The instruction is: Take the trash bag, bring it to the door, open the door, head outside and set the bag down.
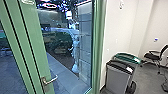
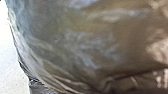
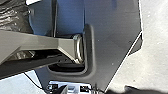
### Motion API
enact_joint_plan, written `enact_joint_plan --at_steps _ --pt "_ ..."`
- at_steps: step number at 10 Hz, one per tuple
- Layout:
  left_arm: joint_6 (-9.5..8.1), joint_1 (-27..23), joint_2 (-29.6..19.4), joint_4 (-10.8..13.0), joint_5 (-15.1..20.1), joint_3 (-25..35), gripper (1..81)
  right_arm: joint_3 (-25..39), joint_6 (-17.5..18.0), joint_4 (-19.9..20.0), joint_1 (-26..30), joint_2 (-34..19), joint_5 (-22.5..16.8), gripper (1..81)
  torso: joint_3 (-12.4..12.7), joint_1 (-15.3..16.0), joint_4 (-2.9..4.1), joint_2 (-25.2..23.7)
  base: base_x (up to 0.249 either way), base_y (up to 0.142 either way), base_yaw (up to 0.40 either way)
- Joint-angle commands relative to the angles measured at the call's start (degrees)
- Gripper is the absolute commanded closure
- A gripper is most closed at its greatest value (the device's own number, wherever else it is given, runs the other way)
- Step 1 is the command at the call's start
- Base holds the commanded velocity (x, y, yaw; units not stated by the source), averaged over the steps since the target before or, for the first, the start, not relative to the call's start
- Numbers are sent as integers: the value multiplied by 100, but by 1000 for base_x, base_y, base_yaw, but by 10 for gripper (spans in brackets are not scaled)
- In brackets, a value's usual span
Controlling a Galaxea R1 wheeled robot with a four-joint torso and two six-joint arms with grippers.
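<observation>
A green-framed glass door (image 1: 42, 50) stands at the left and middle of the head view, with a metal lever handle (image 1: 50, 79) low on its frame. The dark, shiny trash bag (image 2: 82, 47) shows large and close in the left wrist view, its plastic creased. Part of the same kind of dark crinkled plastic, the bag (image 3: 13, 18), shows beside the robot's own plate and jointed bar in the right wrist view. How the bag is held cannot be made out.
Two bins, one with a black top (image 1: 118, 76) and one with a green top (image 1: 127, 58), stand against the white wall (image 1: 122, 27) right of the door frame. A black office chair (image 1: 155, 56) is farther right. Behind the glass lies a paved strip (image 1: 60, 70).
</observation>
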Motion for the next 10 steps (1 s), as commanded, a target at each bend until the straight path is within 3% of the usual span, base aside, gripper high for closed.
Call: enact_joint_plan --at_steps 1,10 --pt "48 -341 -9 21 421 6 811 7 -15 -15 293 16 -358 10 0 0 0 0 117 0 0" --pt "57 -332 -9 30 421 -2 811 7 -15 -15 293 34 -358 10 -2 4 0 0 95 0 0"
